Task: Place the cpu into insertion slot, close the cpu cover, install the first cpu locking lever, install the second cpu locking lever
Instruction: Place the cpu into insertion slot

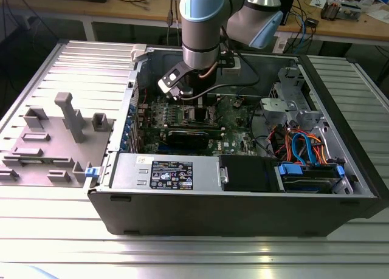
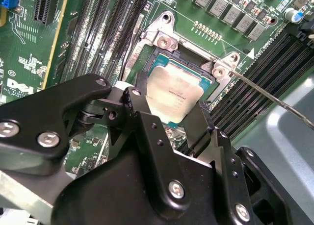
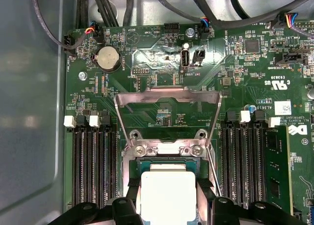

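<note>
You've got a ribbed metal table (image 1: pixel 182 254) carrying the open computer case (image 1: pixel 231 215), a grey fixture block (image 1: pixel 48 151) just beside it.

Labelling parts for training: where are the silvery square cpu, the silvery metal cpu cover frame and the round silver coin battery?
silvery square cpu (image 3: pixel 169 195): first wrist view, middle of its top.
silvery metal cpu cover frame (image 3: pixel 167 92): first wrist view, bar opposite its hinge.
round silver coin battery (image 3: pixel 109 58): first wrist view, its centre.

Arm (image 1: pixel 200 24): pale blue joint caps, silver-grey tube segments, black wrist section, black cable coming off it. Gripper (image 2: pixel 171 95) in the second wrist view: matte black link plates, rounded edges, silver screw heads, small pivot holes.
</note>
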Robot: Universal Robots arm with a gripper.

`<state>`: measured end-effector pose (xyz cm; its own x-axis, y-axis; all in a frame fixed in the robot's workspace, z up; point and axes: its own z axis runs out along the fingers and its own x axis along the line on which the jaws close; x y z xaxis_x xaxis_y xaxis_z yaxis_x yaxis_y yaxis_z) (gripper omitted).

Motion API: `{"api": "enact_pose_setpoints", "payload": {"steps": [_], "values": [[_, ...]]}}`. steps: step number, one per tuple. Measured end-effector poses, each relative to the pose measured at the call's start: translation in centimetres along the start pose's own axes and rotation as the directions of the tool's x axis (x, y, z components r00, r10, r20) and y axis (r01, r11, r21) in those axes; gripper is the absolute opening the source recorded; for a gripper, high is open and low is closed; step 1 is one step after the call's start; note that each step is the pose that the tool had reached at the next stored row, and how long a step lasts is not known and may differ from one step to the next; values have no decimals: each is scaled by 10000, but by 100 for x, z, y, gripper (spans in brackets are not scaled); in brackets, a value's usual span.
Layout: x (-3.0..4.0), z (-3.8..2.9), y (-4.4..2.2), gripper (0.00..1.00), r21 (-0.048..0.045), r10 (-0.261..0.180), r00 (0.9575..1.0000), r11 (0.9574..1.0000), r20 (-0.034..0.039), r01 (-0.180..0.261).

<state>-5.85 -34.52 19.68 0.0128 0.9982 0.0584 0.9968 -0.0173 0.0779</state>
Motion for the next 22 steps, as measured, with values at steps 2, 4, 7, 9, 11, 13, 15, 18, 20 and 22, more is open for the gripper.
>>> {"api": "enact_pose_setpoints", "payload": {"steps": [2, 4, 7, 9, 11, 13, 15, 18, 20, 22], "values": [[0, 0, 0, 54, 0, 0, 10000, 10000, 0, 0], [0, 0, 0, 54, 0, 0, 10000, 10000, 0, 0], [3, 6, 2, 55, -11, -1, 10000, 10000, -13, 1], [0, 1, 0, 61, -1, -1, 10000, 10000, 0, 1], [0, 1, 0, 61, -1, 0, 10000, 10000, 1, 0], [0, -6, 0, 61, 1, 0, 10000, 10000, 2, 0], [3, -38, 3, 61, 9, 2, 10000, 10000, 2, -2], [6, -104, 8, 61, 32, 7, 10000, 10000, 4, -8], [8, -140, 11, 60, 49, 13, 10000, 10000, 4, -13], [11, -167, 13, 40, 78, 21, 10000, 10000, 2, -21]]}}
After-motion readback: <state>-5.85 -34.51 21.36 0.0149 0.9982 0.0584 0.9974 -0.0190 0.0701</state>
